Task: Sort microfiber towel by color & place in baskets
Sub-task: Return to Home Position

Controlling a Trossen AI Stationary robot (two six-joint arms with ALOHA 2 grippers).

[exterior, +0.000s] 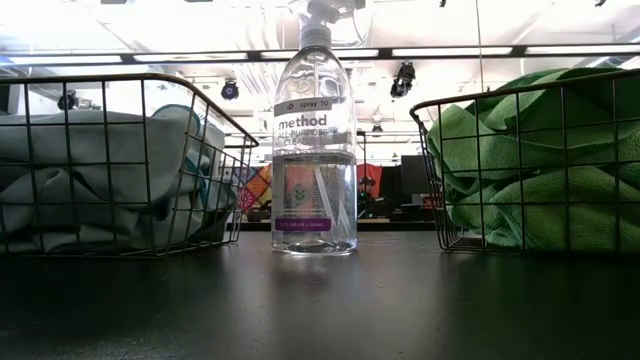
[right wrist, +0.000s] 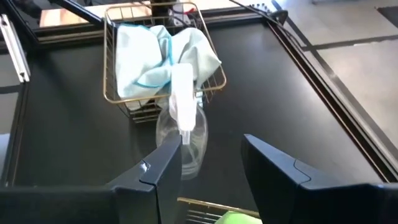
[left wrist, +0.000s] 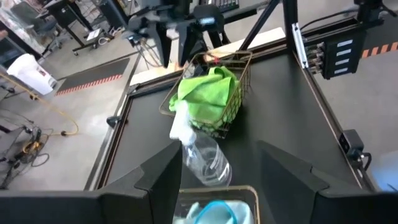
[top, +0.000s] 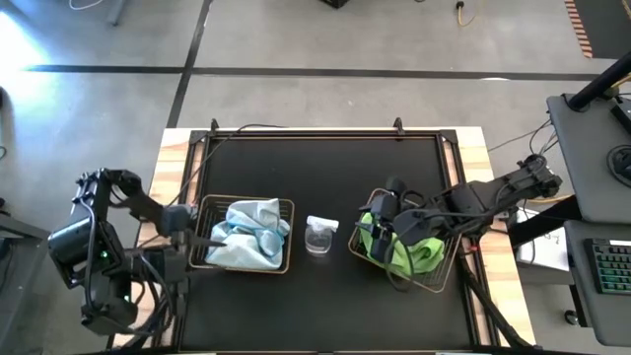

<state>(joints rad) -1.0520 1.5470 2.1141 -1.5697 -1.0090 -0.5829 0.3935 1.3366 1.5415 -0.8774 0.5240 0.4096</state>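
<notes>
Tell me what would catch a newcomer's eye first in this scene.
Probably the two colour piles: lime green towels heaped in the right basket and pale blue towels in the left basket. Between the baskets stands a clear spray bottle, upright. The right gripper hangs over the green pile, fingers open; the left gripper waits at the left basket's outer side.

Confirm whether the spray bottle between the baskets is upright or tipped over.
Upright. In the low view the spray bottle stands on its base on the table, trigger head on top.
</notes>
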